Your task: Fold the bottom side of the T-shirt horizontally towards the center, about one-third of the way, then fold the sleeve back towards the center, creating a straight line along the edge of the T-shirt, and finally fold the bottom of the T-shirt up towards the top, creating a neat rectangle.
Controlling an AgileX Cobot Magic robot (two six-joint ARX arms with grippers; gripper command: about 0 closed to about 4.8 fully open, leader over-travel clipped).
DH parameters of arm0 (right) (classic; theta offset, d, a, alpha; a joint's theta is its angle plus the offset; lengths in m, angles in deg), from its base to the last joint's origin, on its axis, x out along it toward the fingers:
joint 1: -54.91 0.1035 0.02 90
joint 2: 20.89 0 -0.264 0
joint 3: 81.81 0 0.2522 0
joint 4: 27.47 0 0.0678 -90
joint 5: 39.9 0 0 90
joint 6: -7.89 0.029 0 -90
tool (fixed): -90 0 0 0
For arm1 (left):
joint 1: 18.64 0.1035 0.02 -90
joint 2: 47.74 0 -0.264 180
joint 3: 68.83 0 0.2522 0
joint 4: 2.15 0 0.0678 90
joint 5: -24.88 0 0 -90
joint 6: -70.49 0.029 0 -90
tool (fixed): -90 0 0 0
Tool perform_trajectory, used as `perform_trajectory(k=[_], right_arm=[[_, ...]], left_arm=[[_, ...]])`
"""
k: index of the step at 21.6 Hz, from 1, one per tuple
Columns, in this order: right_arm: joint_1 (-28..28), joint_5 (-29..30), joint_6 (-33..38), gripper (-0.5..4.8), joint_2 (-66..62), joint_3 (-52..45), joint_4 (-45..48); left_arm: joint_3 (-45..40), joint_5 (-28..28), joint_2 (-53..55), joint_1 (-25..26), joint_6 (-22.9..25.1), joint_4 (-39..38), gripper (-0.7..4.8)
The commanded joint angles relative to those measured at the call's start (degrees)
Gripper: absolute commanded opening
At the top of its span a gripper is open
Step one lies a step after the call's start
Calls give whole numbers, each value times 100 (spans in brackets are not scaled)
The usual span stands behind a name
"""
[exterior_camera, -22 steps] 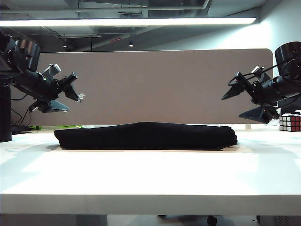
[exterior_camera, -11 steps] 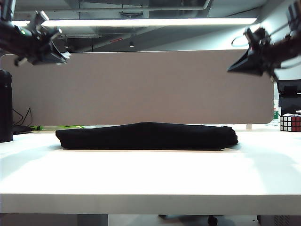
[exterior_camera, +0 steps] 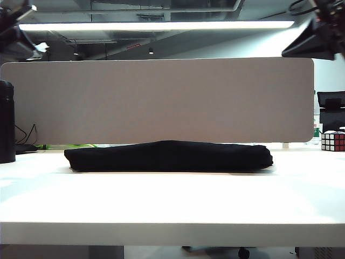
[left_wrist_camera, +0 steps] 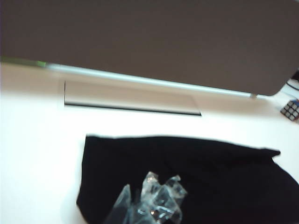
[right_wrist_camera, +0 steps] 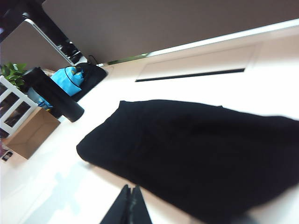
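The black T-shirt lies folded into a long low bundle on the white table. It also shows as a dark slab in the left wrist view and the right wrist view. The bottom of the T-shirt cannot be told apart within the fold. My left gripper hangs high at the upper left, well above the shirt's left end. Its tape-wrapped fingertips are shut on nothing. My right gripper hangs high at the upper right, with its black tips pressed together and empty.
A grey partition panel runs behind the table. A black cylindrical bottle stands at the far left, also in the right wrist view beside a blue bag and a cardboard box. A puzzle cube sits far right.
Both arms have risen from just above the table's ends to the top corners of the exterior view. Both grippers went from open to shut. The T-shirt stayed put.
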Motion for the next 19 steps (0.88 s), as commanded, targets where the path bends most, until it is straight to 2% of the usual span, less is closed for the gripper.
perform_trajectory(k=[1, 4, 7, 11, 13, 15, 16, 19], right_arm=[[101, -304, -42, -9, 750, -970, 131], [262, -678, -85, -9, 1668, -1976, 116], [474, -1425, -238, -9, 2846, -2879, -39], [560, -1864, -339, -9, 4000, -3471, -387], [584, -2214, -560, -9, 4688, -3676, -765], [586, -2293, -612, -9, 5025, -3770, -957], [584, -2546, -669, -9, 5213, -3836, -1119], [627, -2892, -728, -9, 5829, -4087, -1412]], left_arm=[[-981, 20, -1019, -33, -13, 31, -6], [-1853, -245, -2308, -363, 55, -448, -6], [-2682, -1084, -3974, -896, 140, -1093, -6], [-3403, -1836, -5904, -1394, 42, -1696, -6], [-3635, -2087, -7060, -1502, -39, -2461, -6], [-3668, -2210, -7396, -1499, -42, -2889, -6], [-3661, -2146, -7368, -1488, -39, -3130, -6], [-3764, -2173, -7357, -1539, 15, -3086, -6]])
